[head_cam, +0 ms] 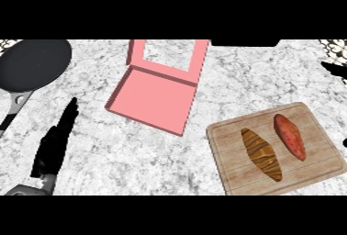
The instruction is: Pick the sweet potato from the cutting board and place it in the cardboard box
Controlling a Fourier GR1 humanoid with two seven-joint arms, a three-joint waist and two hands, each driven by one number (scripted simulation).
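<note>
The reddish, tapered sweet potato (289, 136) lies on the square, pale wooden cutting board (230, 160) at the lower right of the grey marbled counter (136, 151), close to the board's right side. Its long axis runs from upper left to lower right, roughly parallel to the brown, striped, loaf-like item (261, 153) just beside it on the left; the two lie apart. The pink, open cardboard box (152, 98), flap folded back, sits up and to the left of the board, near it but not touching.

The black left hand (58, 137) shows at the lower left, fingers straight and close together, pointing up the counter, holding and touching nothing. It rests well apart from the sweet potato, with open counter between. Dark slivers at the right edge may be the right hand; I cannot tell. A black frying pan (34, 64) sits at the upper left. Judging by position, the right arm is better placed for the pick.
</note>
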